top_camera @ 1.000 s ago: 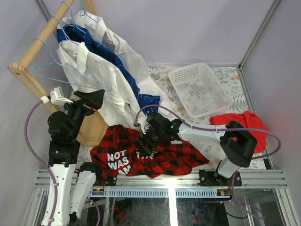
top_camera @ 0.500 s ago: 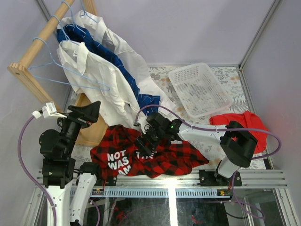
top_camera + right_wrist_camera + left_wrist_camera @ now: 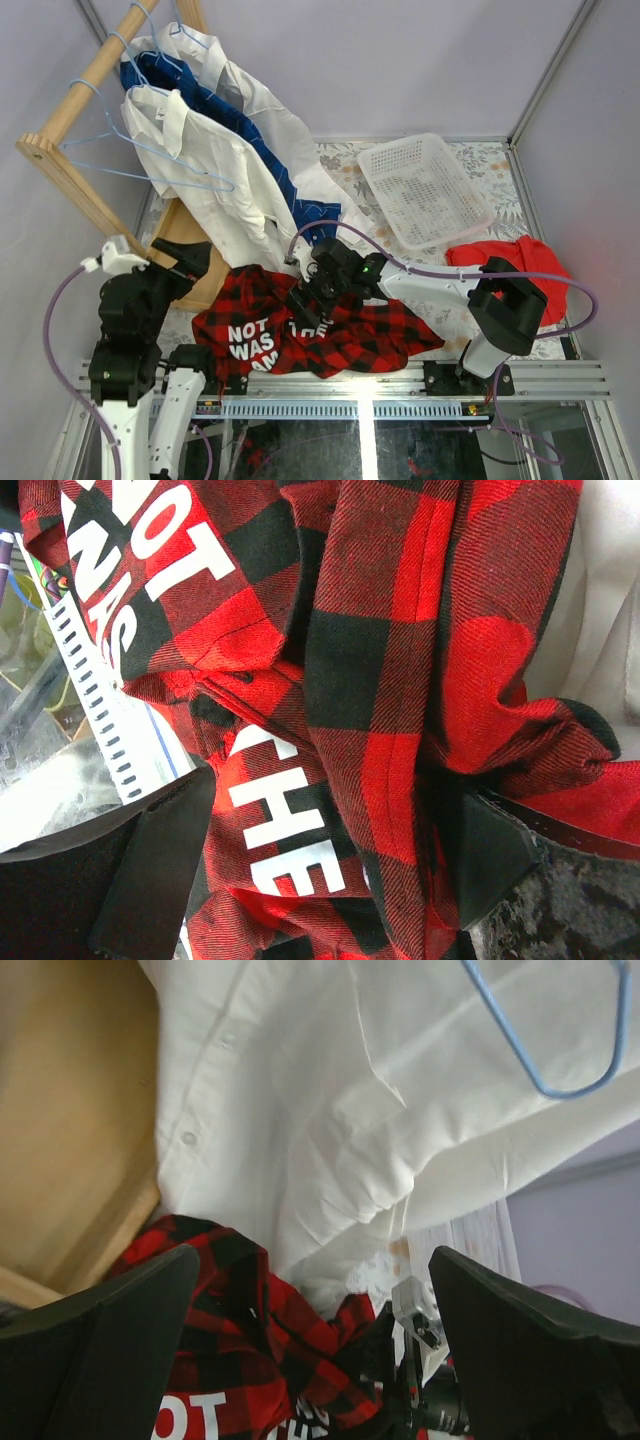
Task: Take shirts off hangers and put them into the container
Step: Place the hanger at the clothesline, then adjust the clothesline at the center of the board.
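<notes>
Covering the whole floor: a floral-patterned table (image 3: 490,160). Leaning over its far left: a wooden rack (image 3: 88,78), carrying three shirts on light-blue wire hangers (image 3: 150,158). Nearest of them, a white shirt (image 3: 225,190); behind it, a dark blue checked shirt (image 3: 195,105); farthest, a second white shirt (image 3: 255,95). Tails of all three draped down toward the table, left of centre.

Sprawled along the near edge, off any hanger: the red-and-black plaid shirt (image 3: 360,335), white lettering showing, its far left part touching the hanging white tails. Sitting at the far right, apart from every shirt: the white perforated container (image 3: 425,190). Crumpled by the right wall, just near of the container: a plain red cloth (image 3: 510,262).

Resting on the middle of the plaid shirt: the right gripper (image 3: 305,305), fingers (image 3: 150,865) spread wide, a bunched fold of plaid lying between them, not pinched. Hovering at the near left, over the rack's wooden foot (image 3: 70,1110): the left gripper (image 3: 188,260), fingers (image 3: 110,1350) wide apart, gripping nothing, aimed at the button placket of the near white shirt and the plaid edge below it. Visible at the top right of the left wrist view: one rounded corner of a blue hanger against white cloth.
</notes>
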